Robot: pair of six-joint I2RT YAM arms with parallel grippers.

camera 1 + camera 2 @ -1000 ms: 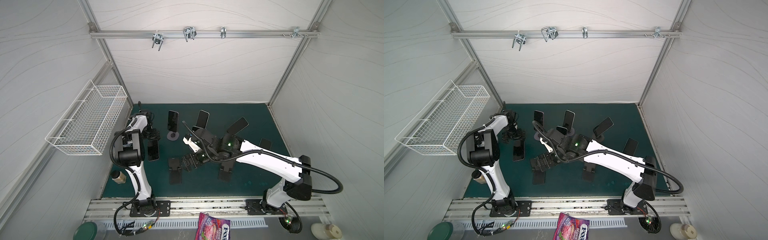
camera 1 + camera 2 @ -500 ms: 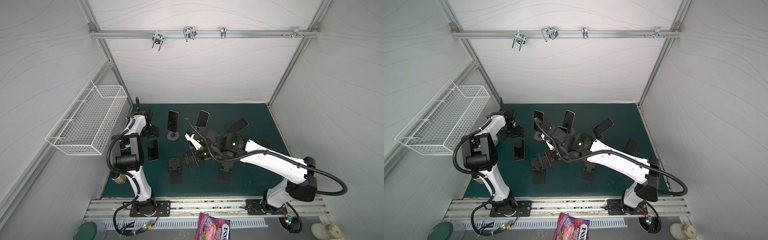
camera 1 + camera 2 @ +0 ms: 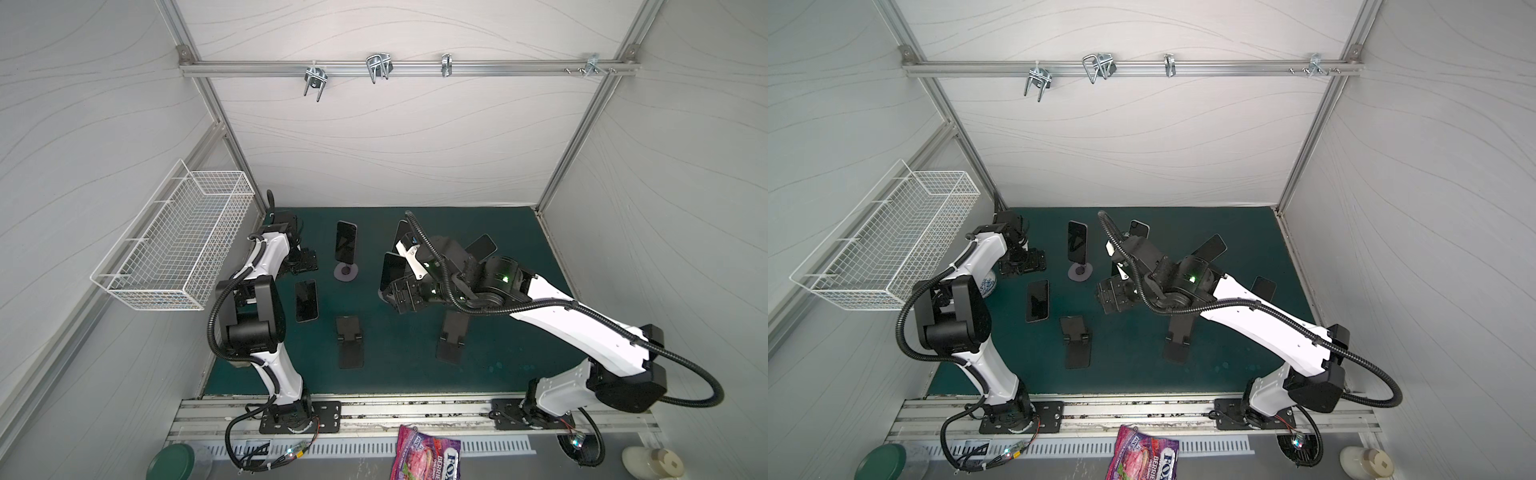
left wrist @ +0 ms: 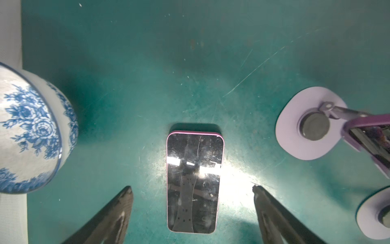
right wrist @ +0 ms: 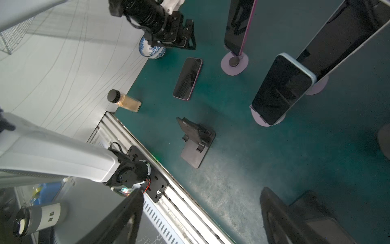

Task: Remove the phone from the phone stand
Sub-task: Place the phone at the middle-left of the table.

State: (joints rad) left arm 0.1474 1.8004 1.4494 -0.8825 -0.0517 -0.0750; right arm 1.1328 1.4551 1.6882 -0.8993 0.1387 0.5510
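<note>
Left gripper: the left gripper (image 4: 192,187) hovers over the back left of the mat. Its two dark jaws are spread wide and hold nothing.

Beneath it: a black-screened phone in a pink case (image 4: 195,181) lies flat, screen up, on the dark green mat (image 4: 147,63). It rests on no stand. In the left wrist view its near end sits between the jaw tips, with a gap on each side.

Either side of that phone: a white porcelain bowl with blue flowers (image 4: 27,131) stands on one side. A round lilac phone stand (image 4: 295,135) stands on the other. Both are apart from the phone.

On the lilac stand: an upright dark phone in a purple case (image 3: 345,247) leans against the stand's arm.

Right gripper: the right gripper (image 5: 202,191) is raised over the middle of the mat. Its jaws are parted and empty.

Ahead of it: a dark phone in a pale blue case (image 5: 280,90) leans on a second lilac round stand (image 5: 268,120).

Nearer the front rail: an empty black folding stand (image 5: 196,143) sits on the mat, near the flat phone. Another black folding stand (image 3: 452,336) lies partly under the right arm.

Edges: a small amber bottle with a black cap (image 5: 124,101) sits at the mat's left edge. A white wire basket (image 3: 178,245) hangs on the left wall.
</note>
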